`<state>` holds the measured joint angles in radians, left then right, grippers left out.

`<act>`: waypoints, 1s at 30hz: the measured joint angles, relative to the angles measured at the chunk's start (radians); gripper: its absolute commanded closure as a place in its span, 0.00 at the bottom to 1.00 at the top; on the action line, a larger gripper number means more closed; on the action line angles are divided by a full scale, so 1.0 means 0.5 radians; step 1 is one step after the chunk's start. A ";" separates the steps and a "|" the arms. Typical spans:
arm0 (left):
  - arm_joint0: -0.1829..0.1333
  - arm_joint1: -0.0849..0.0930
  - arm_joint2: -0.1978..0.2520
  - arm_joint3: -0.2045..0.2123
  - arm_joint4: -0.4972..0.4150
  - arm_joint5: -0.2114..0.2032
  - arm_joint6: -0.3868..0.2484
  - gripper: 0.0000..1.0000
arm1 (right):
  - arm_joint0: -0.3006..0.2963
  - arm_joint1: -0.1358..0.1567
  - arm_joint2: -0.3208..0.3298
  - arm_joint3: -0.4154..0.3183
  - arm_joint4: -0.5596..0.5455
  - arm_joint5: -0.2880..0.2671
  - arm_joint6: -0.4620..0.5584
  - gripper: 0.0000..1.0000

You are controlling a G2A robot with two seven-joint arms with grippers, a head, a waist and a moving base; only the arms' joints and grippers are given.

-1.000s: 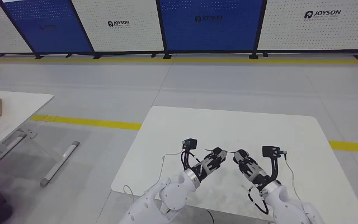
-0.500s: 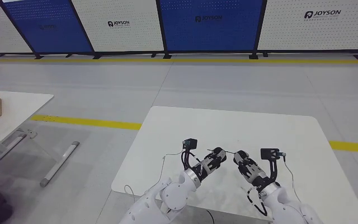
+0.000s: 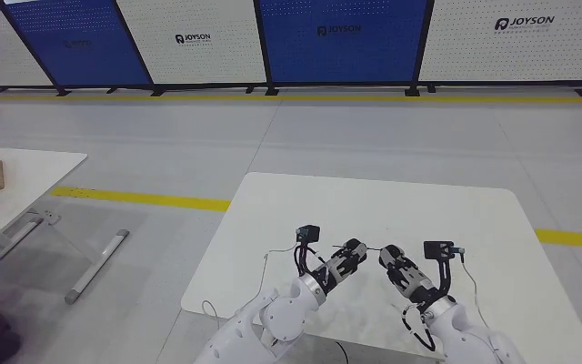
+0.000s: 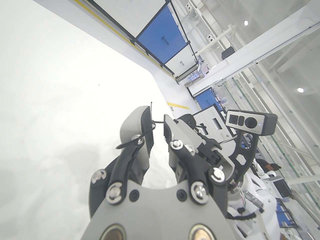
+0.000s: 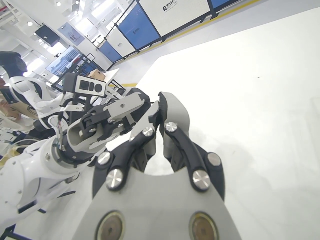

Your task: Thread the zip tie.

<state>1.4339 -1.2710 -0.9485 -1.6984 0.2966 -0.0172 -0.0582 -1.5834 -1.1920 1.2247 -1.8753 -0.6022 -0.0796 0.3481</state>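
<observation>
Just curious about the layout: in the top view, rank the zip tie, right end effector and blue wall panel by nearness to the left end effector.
1. zip tie, right at the left end effector.
2. right end effector, just beside it.
3. blue wall panel, far back across the floor.

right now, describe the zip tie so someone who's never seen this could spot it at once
In the air above the white table, look where the left gripper and right gripper face each other. The zip tie sits at the left gripper's tip. It is the one thin black strand there, far slimmer than the grey and black gripper parts.
</observation>
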 measured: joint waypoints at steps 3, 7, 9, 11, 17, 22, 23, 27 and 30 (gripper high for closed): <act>-0.003 0.000 0.000 0.001 0.006 0.000 -0.011 1.00 | 0.004 -0.001 0.003 -0.003 0.051 -0.001 0.030 1.00; -0.007 0.001 0.000 0.000 0.013 -0.005 -0.030 1.00 | 0.023 -0.002 0.019 0.001 0.175 0.024 0.113 1.00; -0.009 0.002 0.002 -0.002 0.017 -0.011 -0.041 1.00 | 0.046 -0.003 0.036 0.009 0.272 0.055 0.169 1.00; -0.009 0.002 0.003 -0.004 0.025 -0.019 -0.049 1.00 | 0.069 -0.003 0.049 0.015 0.336 0.083 0.216 1.00; -0.004 0.006 -0.002 -0.011 0.042 -0.044 -0.067 1.00 | 0.118 -0.003 0.064 0.035 0.493 0.144 0.354 1.00; 0.002 0.009 -0.007 -0.025 0.047 -0.065 -0.070 1.00 | 0.152 0.000 0.074 0.055 0.574 0.178 0.455 1.00; 0.003 0.010 -0.009 -0.029 0.048 -0.071 -0.069 1.00 | 0.159 0.001 0.077 0.060 0.594 0.186 0.477 1.00; 0.006 0.011 -0.012 -0.036 0.052 -0.088 -0.070 1.00 | 0.183 0.004 0.091 0.081 0.680 0.196 0.549 1.00; 0.007 0.012 -0.013 -0.036 0.054 -0.097 -0.072 1.00 | 0.196 0.007 0.107 0.098 0.747 0.187 0.588 1.00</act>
<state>1.4376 -1.2649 -0.9550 -1.7164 0.3237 -0.0656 -0.0943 -1.4854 -1.1885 1.2782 -1.8264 -0.2286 0.0137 0.6419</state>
